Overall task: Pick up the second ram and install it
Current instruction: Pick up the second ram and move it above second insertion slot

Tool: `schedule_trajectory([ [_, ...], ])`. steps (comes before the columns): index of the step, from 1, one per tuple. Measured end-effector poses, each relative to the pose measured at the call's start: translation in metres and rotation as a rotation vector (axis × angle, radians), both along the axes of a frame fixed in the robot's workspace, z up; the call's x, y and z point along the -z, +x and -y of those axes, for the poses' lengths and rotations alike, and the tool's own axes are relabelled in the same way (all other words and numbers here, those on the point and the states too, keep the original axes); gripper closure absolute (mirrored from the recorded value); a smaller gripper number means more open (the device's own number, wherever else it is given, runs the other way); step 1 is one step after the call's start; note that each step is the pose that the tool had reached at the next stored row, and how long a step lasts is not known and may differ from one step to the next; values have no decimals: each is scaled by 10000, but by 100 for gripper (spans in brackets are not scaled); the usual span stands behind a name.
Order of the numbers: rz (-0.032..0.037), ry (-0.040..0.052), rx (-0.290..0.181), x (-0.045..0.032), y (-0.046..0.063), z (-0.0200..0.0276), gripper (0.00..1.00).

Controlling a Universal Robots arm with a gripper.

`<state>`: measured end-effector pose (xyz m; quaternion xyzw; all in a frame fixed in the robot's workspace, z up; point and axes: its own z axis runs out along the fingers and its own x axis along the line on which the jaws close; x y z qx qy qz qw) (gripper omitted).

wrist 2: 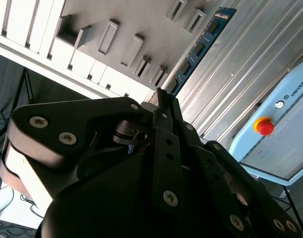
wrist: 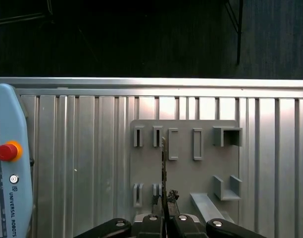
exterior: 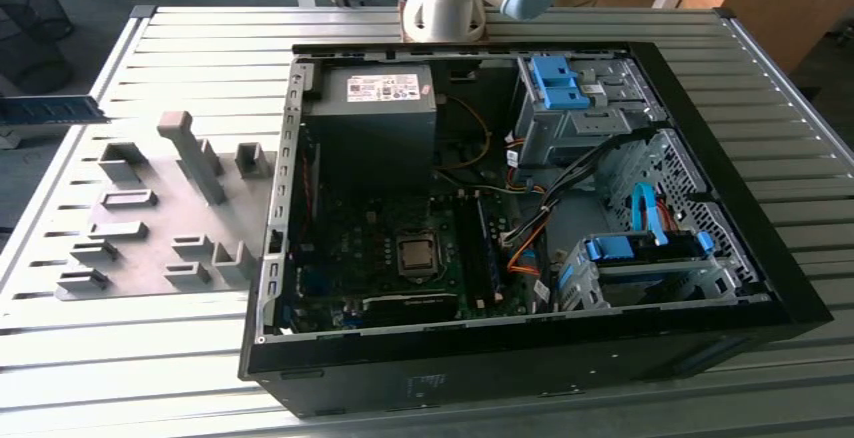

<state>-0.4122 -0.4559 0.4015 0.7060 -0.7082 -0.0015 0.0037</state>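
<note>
The second ram [wrist 2: 198, 49] is held in the air over the grey slotted tray [wrist: 191, 173], touching none of its slots. The end effector [wrist 2: 161, 99] pinches it by its middle, its fingers pressed together on the board. In the exterior view the stick sits at that view's left edge, well apart from the open computer case [exterior: 534, 358] on the bench [exterior: 134, 378].

By the look of it the pick-up is done and the install is not: the stick is nowhere near the case. The exterior view's left edge cuts the stick off. Inside the case, the memory slots are dark but can be made out.
</note>
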Motion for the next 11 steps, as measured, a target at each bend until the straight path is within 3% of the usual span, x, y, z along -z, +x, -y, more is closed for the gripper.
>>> schedule_trajectory([
  [11,0,0,0,-103,0,0,86],
])
